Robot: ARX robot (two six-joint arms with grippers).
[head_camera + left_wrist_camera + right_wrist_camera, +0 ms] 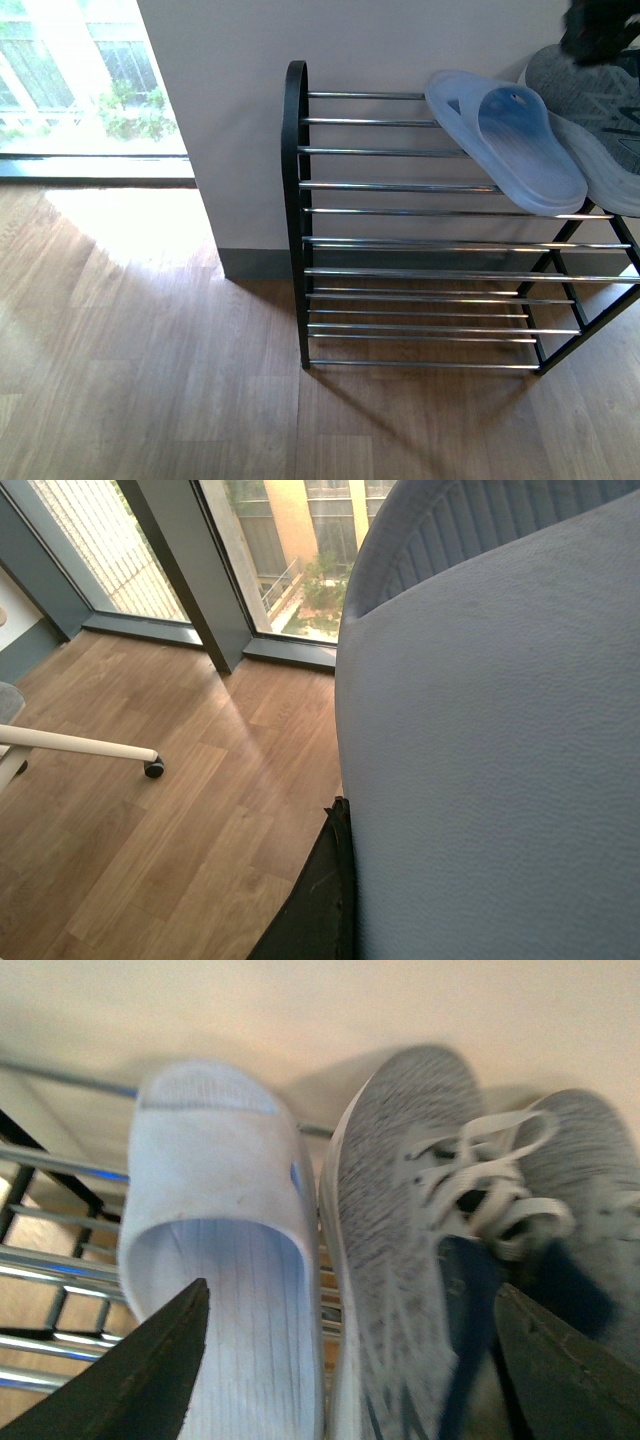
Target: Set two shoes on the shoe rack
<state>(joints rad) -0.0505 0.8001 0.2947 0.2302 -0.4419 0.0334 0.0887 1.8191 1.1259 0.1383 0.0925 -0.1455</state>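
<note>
The right end effector is spread wide, gripping nothing, poised over a grey sneaker on the shoe rack; a second sneaker, blurred, seemingly lies just beyond.

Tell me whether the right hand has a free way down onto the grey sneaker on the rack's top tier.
Probably yes. The right hand is open, fingers spread above the grey sneaker, nothing between. The blue slide sandal lies close beside it and may get brushed.
</note>
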